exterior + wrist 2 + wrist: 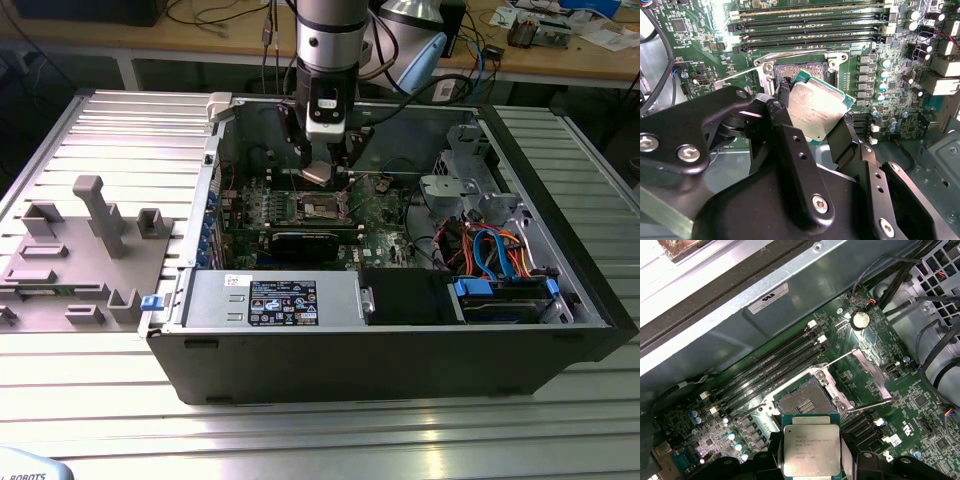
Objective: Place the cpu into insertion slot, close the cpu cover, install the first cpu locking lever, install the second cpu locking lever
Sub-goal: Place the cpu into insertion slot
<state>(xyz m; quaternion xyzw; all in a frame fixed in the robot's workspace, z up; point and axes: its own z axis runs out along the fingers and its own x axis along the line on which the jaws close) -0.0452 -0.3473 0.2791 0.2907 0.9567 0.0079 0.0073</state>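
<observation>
- Exterior view: bright, even light from above; pale reflections on the slatted metal table (430, 425); the inside of the computer case (560, 340) is darker
- Second wrist view: strong glare whitens one corner of the motherboard (722, 30); the cpu (816, 112) gleams softly
- First wrist view: the area beyond the case wall (815, 305) is burnt white

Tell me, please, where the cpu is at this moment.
In the second wrist view, the cpu is clamped between the fingers, close to the open insertion slot.
</observation>
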